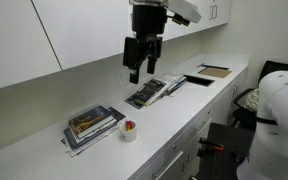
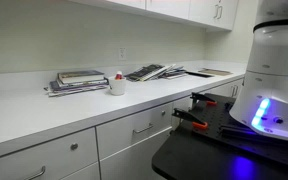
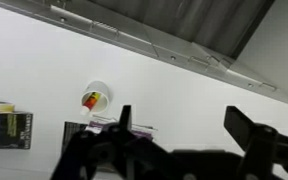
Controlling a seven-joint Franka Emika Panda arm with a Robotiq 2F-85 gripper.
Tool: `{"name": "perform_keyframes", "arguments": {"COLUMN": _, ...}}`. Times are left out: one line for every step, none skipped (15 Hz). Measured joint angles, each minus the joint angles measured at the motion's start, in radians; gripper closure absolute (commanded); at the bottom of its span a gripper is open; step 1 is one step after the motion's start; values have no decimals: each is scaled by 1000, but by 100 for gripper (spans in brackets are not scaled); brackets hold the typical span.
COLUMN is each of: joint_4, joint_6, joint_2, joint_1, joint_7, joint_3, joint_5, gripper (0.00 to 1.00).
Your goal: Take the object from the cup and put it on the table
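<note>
a robot gripper point(image 1: 141, 72) hangs high above the white table point(image 1: 174, 115), jaws apart and empty. the red-and-orange object point(image 1: 130, 126) sits inside the small white cup point(image 1: 129, 134), beside a stack of books point(image 1: 92, 125). the approach looks to be the step in hand; next the gripper must descend over the cup.
</note>
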Motion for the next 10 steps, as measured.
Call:
{"name": "perform_keyframes", "arguments": {"joint_4": 0, "joint_6": 0, "joint_2": 0, "joint_1": 0, "joint_7": 0, "joint_3": 0, "joint_5": 0, "gripper": 0}}
{"name": "perform_keyframes", "arguments": {"joint_4": 0, "joint_6": 0, "joint_2": -1, "joint_1": 0, "joint_7": 0, "joint_3": 0, "joint_5": 0, "gripper": 0}}
{"name": "perform_keyframes", "arguments": {"joint_4": 0, "joint_6": 0, "joint_2": -1, "joint_1": 0, "joint_7": 0, "joint_3": 0, "joint_5": 0, "gripper": 0}}
{"name": "perform_keyframes", "arguments": {"joint_4": 0, "joint_6": 0, "joint_2": -1, "joint_1": 0, "joint_7": 0, "joint_3": 0, "joint_5": 0, "gripper": 0}}
{"name": "perform_keyframes", "arguments": {"joint_4": 0, "joint_6": 0, "joint_2": -1, "joint_1": 0, "joint_7": 0, "joint_3": 0, "joint_5": 0, "gripper": 0}}
{"name": "perform_keyframes", "arguments": {"joint_4": 0, "joint_6": 0, "joint_2": -1, "joint_1": 0, "joint_7": 0, "joint_3": 0, "joint_5": 0, "gripper": 0}}
{"name": "perform_keyframes", "arguments": {"joint_4": 0, "joint_6": 0, "joint_2": -1, "joint_1": 0, "joint_7": 0, "joint_3": 0, "joint_5": 0, "gripper": 0}}
{"name": "perform_keyframes", "arguments": {"joint_4": -3, "joint_6": 15, "joint_2": 1, "joint_1": -7, "joint_7": 10, "joint_3": 2, "joint_5": -5, "gripper": 0}}
{"name": "perform_keyframes", "arguments": {"joint_4": -13, "joint_6": 44, "joint_2": 8, "joint_1": -22, "joint_7": 23, "joint_3": 3, "joint_5": -6, "gripper": 0}}
{"name": "perform_keyframes", "arguments": {"joint_4": -33, "joint_6": 101, "joint_2": 24, "joint_1": -48, "joint_7": 44, "joint_3": 4, "joint_5": -12, "gripper": 0}}
